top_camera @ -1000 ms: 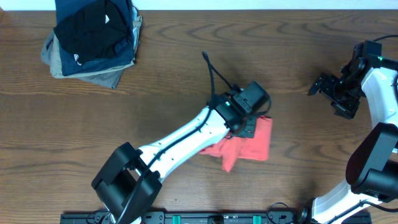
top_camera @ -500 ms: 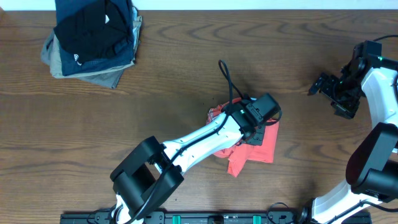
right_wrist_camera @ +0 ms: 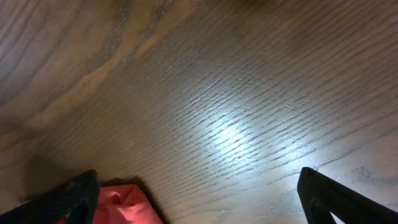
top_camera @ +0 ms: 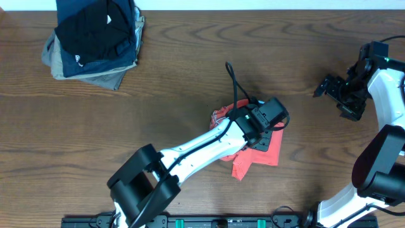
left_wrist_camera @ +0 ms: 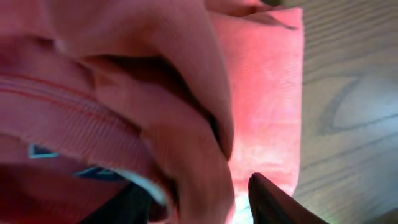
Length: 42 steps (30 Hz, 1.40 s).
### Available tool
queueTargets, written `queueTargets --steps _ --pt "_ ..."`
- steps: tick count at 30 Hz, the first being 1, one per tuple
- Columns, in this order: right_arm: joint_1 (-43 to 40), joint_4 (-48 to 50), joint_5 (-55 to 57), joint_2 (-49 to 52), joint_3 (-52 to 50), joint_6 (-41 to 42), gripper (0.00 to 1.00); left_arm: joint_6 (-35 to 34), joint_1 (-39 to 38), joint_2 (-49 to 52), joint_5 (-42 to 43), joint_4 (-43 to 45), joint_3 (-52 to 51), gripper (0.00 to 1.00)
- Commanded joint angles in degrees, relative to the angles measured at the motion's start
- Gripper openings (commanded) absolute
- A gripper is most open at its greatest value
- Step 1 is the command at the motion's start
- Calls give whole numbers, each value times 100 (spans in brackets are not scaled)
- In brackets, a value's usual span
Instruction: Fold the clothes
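I've dragged the bunched T-shirt slightly rightward, mid-tabletop. My left hand sits on it, opening to let it go. My right hand hangs released. The folding looks unfinished.

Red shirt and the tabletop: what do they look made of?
T-shirt: soft knit, cotton-like, matte. The left wrist view shows fine ribbed texture and limp folds; exact fibre unclear.
Table: wood or wood-look laminate, dark brown, semi-gloss. Grain lines run across it and a bright patch of light reflects off it; solid or veneer cannot be told.
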Motion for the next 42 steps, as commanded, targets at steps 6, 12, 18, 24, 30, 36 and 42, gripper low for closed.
queueTargets --steps 6,12,18,24,30,36,42 --pt "4 -4 15 -55 74 -87 99 127 -282 -173 -136 79 160 52" --pt "4 -4 15 -55 76 -87 99 127 -546 -173 -138 367 160 52" --pt "4 -4 15 -55 74 -87 99 127 -629 -157 -131 514 155 52" --pt "4 -4 15 -55 74 -87 99 629 -632 -319 -160 413 162 52" --pt "4 -4 15 -55 74 -87 99 625 -352 -1036 -994 -195 162 54" --pt "4 -4 15 -55 74 -87 99 691 546 -1526 -1290 -1198 160 73" --pt "4 -2 15 -55 74 -87 99 960 1593 -1499 -586 -1808 -81 94"
